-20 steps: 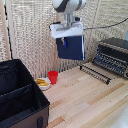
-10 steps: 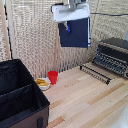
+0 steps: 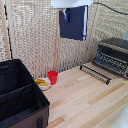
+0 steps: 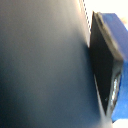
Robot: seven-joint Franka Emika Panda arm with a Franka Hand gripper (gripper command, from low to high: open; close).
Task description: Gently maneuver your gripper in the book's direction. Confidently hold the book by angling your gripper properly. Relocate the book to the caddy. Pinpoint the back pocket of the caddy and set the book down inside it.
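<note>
The book's (image 4: 42,65) dark cover fills the wrist view, pressed against a blue-tipped gripper finger (image 4: 105,70).

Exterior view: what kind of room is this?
Probably a kitchen-like test corner: a toaster oven and a red cup sit on a wooden table, with a woven screen behind.
</note>
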